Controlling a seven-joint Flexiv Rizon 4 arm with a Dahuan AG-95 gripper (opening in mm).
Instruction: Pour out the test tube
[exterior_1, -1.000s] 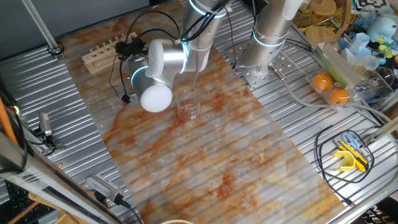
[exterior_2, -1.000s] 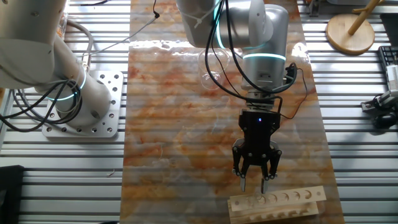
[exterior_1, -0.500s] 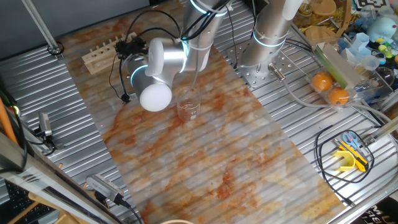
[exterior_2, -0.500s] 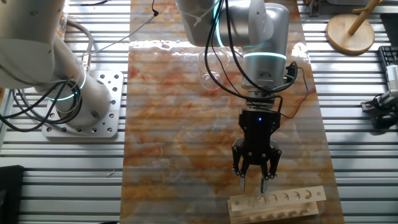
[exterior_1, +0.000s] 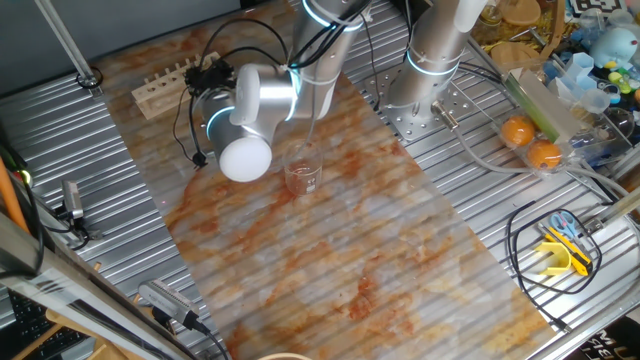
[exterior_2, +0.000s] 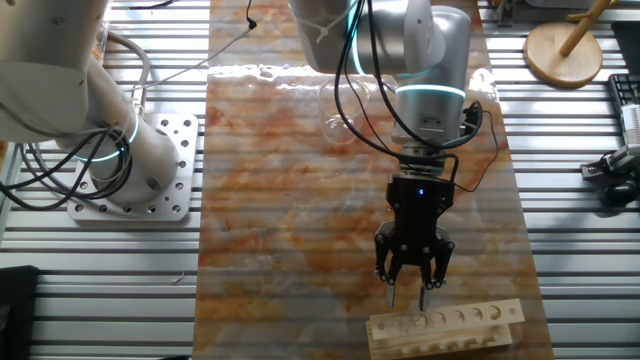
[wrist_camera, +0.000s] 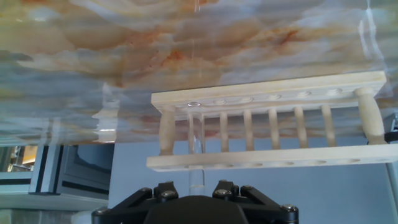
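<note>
The test tube (wrist_camera: 195, 134) is a slim clear tube standing in the end hole of the pale wooden rack (wrist_camera: 280, 99); its free end points toward my hand. In the other fixed view my gripper (exterior_2: 405, 297) hovers just short of the rack (exterior_2: 470, 322), fingers (exterior_2: 390, 292) spread and nothing between them. In the hand view only the black gripper body (wrist_camera: 196, 208) shows at the bottom edge, lined up with the tube. From the first fixed view, the rack (exterior_1: 168, 84) lies at the far left and the arm's wrist hides the fingers.
A clear glass beaker (exterior_1: 303, 166) stands on the marbled mat (exterior_1: 330, 250) near the arm's elbow, also seen as the beaker (exterior_2: 338, 110). A second robot base (exterior_1: 420, 75) sits behind. Oranges (exterior_1: 530, 140) and clutter fill the right side.
The gripper has stayed in place by the rack. The gripper is still open and the tube has not moved.
</note>
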